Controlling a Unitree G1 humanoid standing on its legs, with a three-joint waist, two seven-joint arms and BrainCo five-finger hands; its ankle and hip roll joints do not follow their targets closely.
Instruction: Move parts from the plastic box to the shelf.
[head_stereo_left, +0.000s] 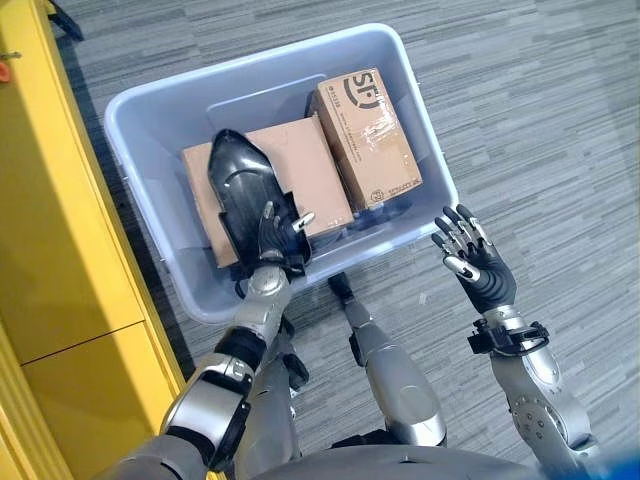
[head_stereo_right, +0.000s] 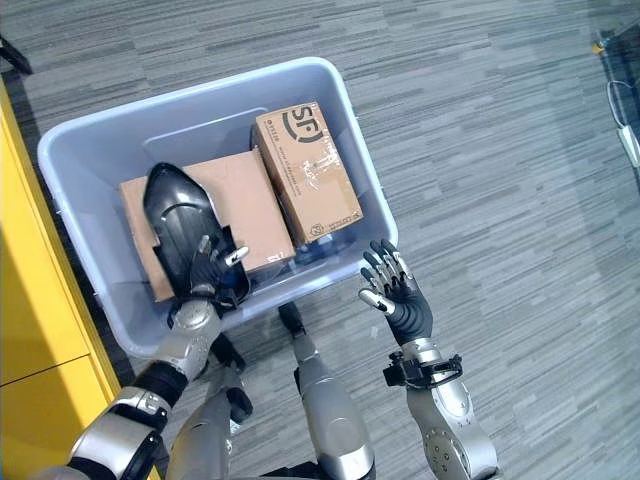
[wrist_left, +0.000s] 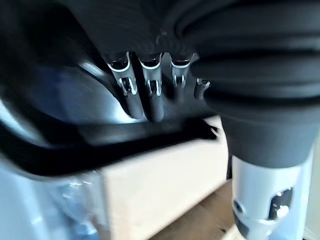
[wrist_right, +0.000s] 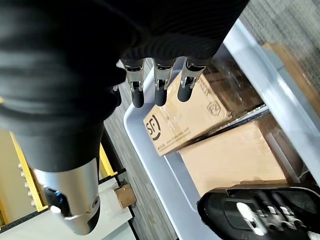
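1. Two cardboard boxes (head_stereo_left: 365, 135) lie flat inside my landmark, the translucent plastic box (head_stereo_left: 150, 100) on grey carpet.
2. A glossy black moulded part (head_stereo_left: 238, 185) rests on the larger carton in that box.
3. My left robot hand (head_stereo_left: 280, 232) has straight fingers over the part's near end.
4. My right robot hand (head_stereo_left: 475, 262) hovers released, fingers straight, just outside the box's near corner.

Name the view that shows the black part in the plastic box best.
The left eye view: the black part shows whole, lying on a cardboard box in the plastic box, the left robot hand on its near end. The right eye view nearly matches. The left wrist view shows a blurred close-up, the right wrist view one end.
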